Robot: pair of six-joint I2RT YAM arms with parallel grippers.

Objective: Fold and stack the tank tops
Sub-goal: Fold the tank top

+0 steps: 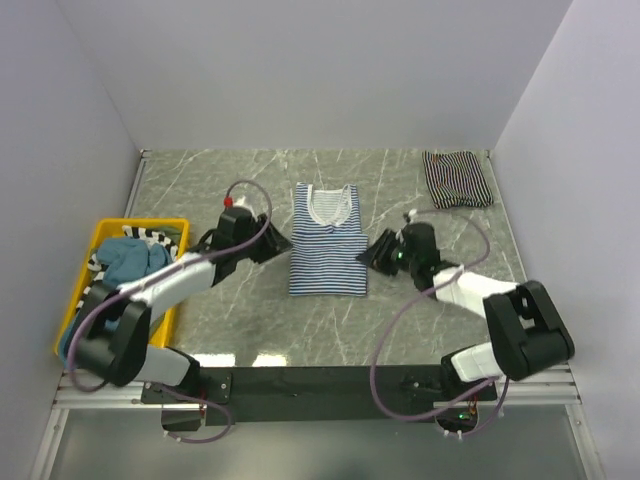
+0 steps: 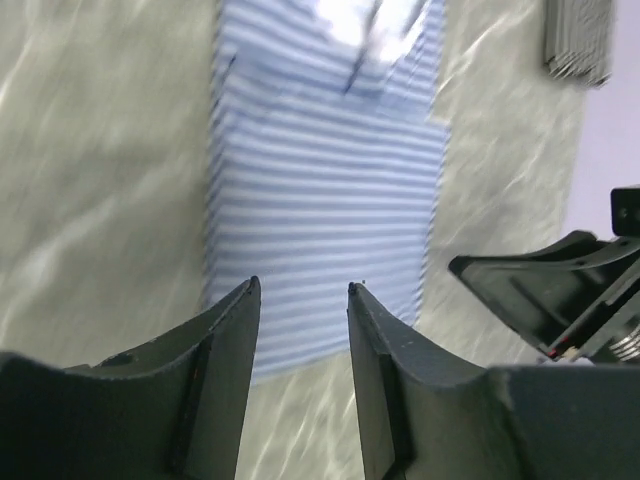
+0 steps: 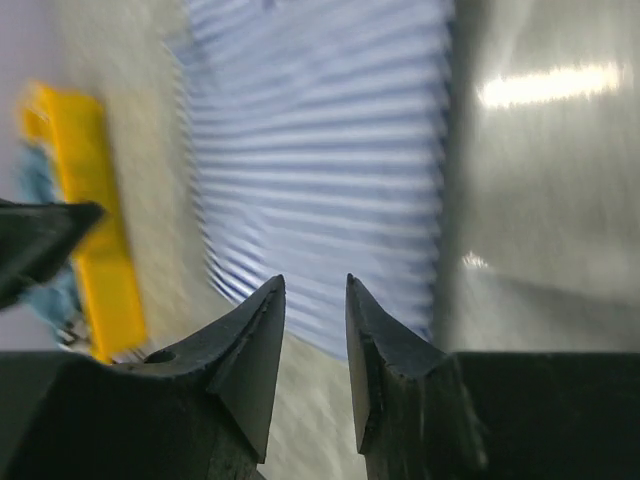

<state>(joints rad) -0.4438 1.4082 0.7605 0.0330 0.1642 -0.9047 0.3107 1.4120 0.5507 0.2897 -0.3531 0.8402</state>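
left pincer (image 2: pixel 305 290) and right pincer (image 3: pixel 315 285), part-open, empty; striped top (image 1: pixel 328 255) between them; each should pinch its nearest hem corner.

We find no text, label, brand, number or sign that we can read in any view. The blue-and-white striped tank top (image 1: pixel 328 245) at the middle of the desk (image 1: pixel 260 310), the dark striped tank top (image 1: pixel 457 179) at the far right corner and the yellow bin (image 1: pixel 140 222) at the left edge show us only stripes and plain colour. Both wrist views are too blurred for any lettering.
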